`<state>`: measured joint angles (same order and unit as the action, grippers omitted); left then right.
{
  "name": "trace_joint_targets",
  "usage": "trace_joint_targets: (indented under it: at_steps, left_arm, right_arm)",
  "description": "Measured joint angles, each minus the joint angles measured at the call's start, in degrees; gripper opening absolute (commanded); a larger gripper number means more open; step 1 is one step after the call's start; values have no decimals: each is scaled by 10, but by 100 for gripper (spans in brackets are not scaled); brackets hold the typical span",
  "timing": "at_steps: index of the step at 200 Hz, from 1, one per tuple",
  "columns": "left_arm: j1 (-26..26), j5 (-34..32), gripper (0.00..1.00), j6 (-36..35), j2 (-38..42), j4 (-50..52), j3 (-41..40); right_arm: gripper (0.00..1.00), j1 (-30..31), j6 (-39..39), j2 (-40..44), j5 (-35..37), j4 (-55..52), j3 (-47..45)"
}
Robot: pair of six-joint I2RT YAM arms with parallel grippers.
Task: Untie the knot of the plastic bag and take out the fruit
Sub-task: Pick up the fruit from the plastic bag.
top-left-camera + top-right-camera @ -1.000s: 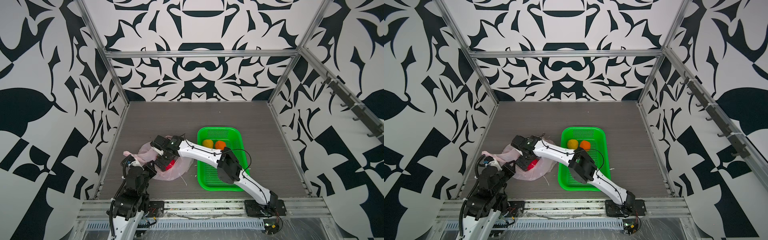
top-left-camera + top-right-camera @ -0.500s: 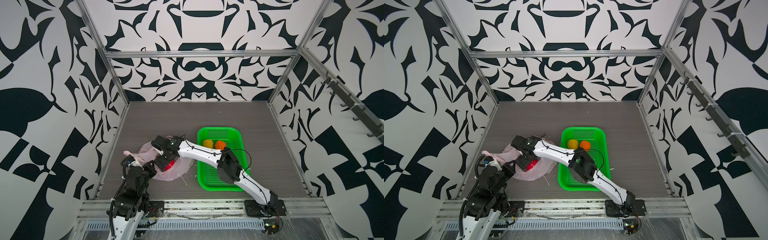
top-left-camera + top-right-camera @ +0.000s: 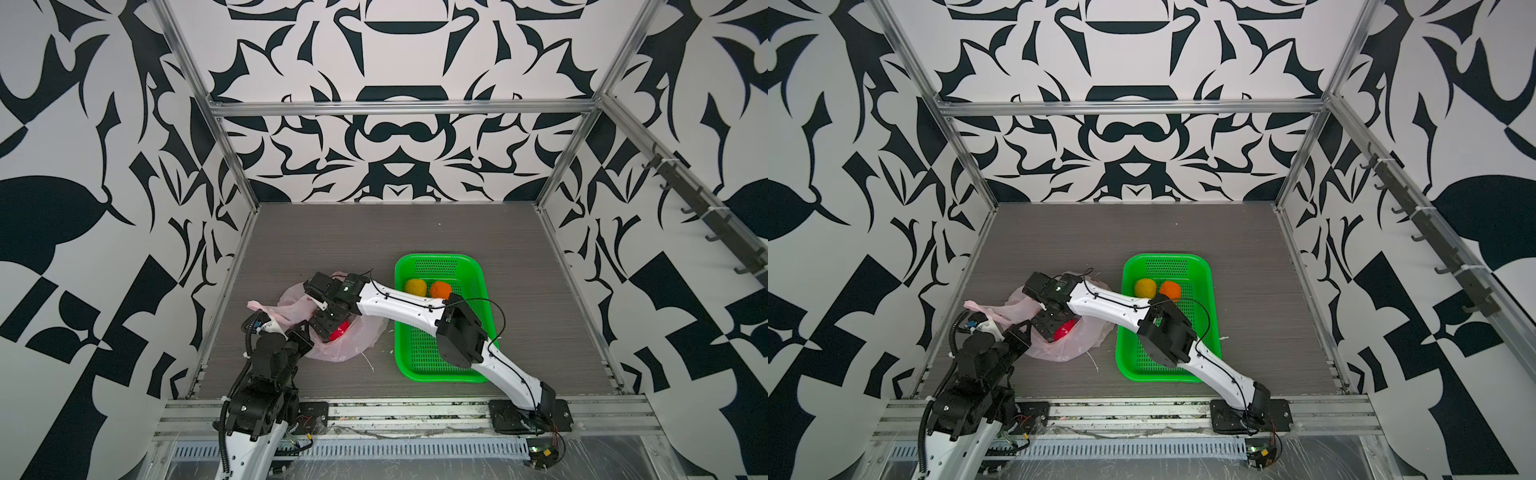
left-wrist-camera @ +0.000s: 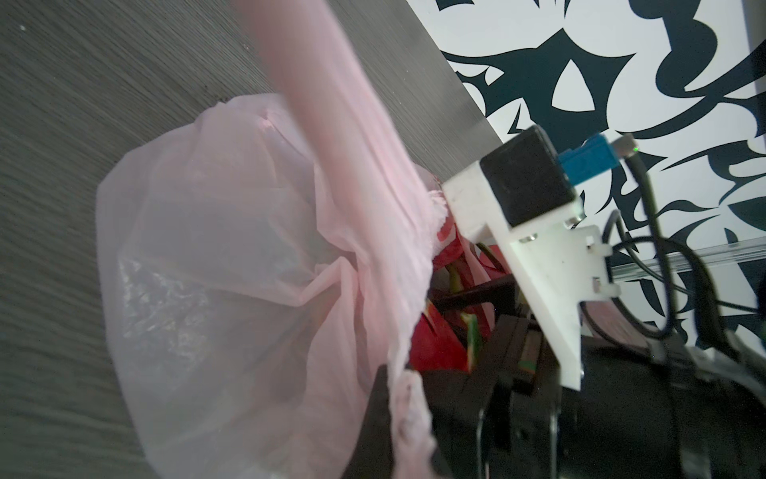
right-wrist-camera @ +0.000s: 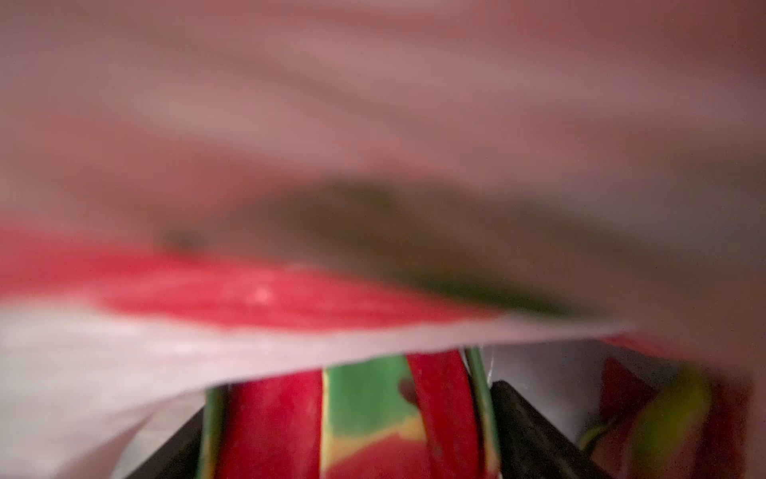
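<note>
The pale-pink plastic bag (image 3: pixel 353 345) (image 3: pixel 1077 347) lies at the front left of the floor with its mouth open. The knot does not show in any view. My left gripper (image 4: pixel 404 373) (image 3: pixel 305 332) is shut on the bag's rim, and a handle (image 3: pixel 266 309) stretches away from it. My right gripper (image 5: pixel 348 414) (image 3: pixel 1054 328) reaches inside the bag. Its two black fingers (image 5: pixel 526 427) press both sides of a red, green-scaled dragon fruit (image 5: pixel 269 427) (image 3: pixel 341 330) (image 4: pixel 435 344). A yellow fruit (image 3: pixel 415 286) (image 3: pixel 1144 287) and an orange fruit (image 3: pixel 439 289) (image 3: pixel 1170 290) lie in the basket.
The green perforated basket (image 3: pixel 399 266) (image 3: pixel 1127 266) stands to the right of the bag. The right arm's white links cross over its left rim. Patterned walls with metal posts close in the grey floor on three sides. Bag film (image 5: pixel 373 124) fills most of the right wrist view.
The right gripper's jaws have narrowed a little around the dragon fruit inside the bag. Neither arm has visibly shifted, and the left gripper still pinches the bag.
</note>
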<state>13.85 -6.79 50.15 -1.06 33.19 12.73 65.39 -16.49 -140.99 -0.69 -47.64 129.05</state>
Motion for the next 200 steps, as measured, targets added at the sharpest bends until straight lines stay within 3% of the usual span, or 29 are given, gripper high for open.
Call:
trace_joint_targets:
  at_steps: [88, 200]
  left_arm:
    - [0, 0, 0, 0, -13, -14, -1]
    - [0, 0, 0, 0, -29, -39, -17]
  right_arm:
    - [34, 0, 1, 29, 4, 6, -45]
    - [30, 0, 3, 79, 8, 10, -72]
